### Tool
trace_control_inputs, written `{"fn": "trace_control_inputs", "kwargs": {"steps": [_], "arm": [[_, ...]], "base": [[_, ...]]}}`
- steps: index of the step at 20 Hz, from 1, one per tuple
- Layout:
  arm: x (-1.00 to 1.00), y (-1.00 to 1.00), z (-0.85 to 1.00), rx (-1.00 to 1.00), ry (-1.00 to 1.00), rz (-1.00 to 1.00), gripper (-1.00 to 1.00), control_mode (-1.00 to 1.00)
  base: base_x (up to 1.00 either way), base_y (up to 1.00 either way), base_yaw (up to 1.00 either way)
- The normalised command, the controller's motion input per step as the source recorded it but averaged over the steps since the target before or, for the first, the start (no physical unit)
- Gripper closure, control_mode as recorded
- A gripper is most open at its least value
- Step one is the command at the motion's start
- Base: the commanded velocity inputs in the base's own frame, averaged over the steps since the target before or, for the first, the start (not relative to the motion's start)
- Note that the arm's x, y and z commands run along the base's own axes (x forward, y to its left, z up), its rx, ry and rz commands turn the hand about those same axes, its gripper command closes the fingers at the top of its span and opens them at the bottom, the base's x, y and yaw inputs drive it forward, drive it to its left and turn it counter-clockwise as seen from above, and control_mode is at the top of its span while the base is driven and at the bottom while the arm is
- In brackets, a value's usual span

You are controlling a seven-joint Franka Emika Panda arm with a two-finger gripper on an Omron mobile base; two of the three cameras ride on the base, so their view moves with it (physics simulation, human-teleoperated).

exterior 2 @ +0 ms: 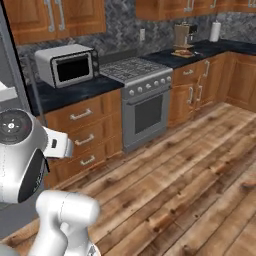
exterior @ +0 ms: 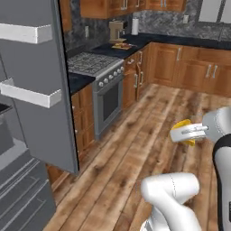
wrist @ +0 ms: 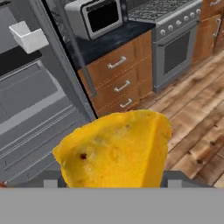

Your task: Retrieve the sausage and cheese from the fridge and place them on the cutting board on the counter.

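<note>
hand view: cheese (wrist: 116, 148) wedge sits clamped in my claw (exterior: 184, 134), out over the wooden floor beside the open fridge (exterior: 31, 113); looks light, firm, maybe waxy-slick, so i'd judge gripping across its flat faces mid-wedge holds best.

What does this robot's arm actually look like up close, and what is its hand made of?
The arm is built of rounded, glossy white segments with dark bands at the joints. In the right base view one joint ends in a dark round cap with small pale markings. The gripper is a slim white hand. Its finger tips look small and dark grey. No cables can be seen.
</note>
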Motion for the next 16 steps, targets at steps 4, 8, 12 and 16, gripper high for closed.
{"fn": "trace_control_inputs", "kwargs": {"steps": [4, 8, 12, 16], "arm": [[0.0, 0.0, 0.0, 0.0, 0.0, 0.0, 1.0, 1.0], [0.0, 0.0, 0.0, 0.0, 0.0, 0.0, 1.0, 1.0], [0.0, 0.0, 0.0, 0.0, 0.0, 0.0, 1.0, 1.0], [0.0, 0.0, 0.0, 0.0, 0.0, 0.0, 1.0, 1.0]], "base": [[0.69, -0.23, -0.62], [1.0, -0.16, -0.44], [1.0, -0.11, -0.2], [1.0, -0.04, -0.14]]}}
